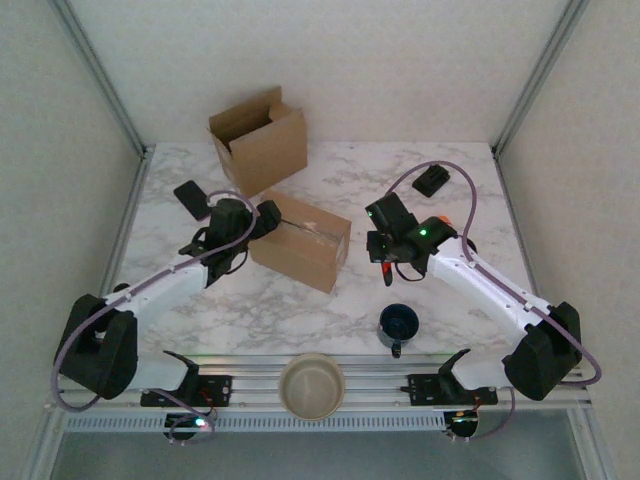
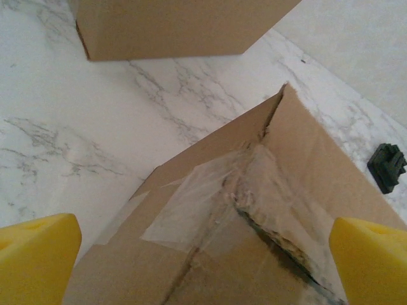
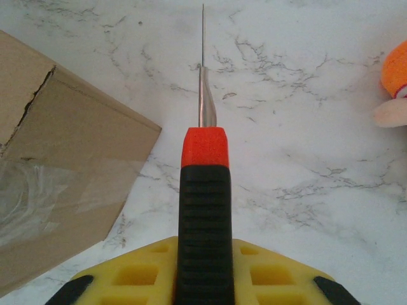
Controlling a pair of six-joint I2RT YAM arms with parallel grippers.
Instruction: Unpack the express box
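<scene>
The taped brown express box (image 1: 300,242) lies closed in the middle of the table. Its clear tape (image 2: 191,210) is wrinkled, and the seam (image 2: 280,232) is torn open along a dark slit. My left gripper (image 1: 262,218) hovers open over the box's left end, with its yellow fingertips (image 2: 35,254) spread wide on either side of the lid. My right gripper (image 1: 385,258) is to the right of the box, shut on a utility knife (image 3: 203,210) with a black and red handle. The thin blade (image 3: 205,95) points out over bare marble, clear of the box edge (image 3: 70,159).
An open empty cardboard box (image 1: 260,140) stands at the back left. Small black items lie at the far right (image 1: 432,181) and the left (image 1: 190,197). A blue mug (image 1: 398,325) and a beige bowl (image 1: 312,385) sit near the front edge. An orange object (image 3: 395,70) lies beside the right arm.
</scene>
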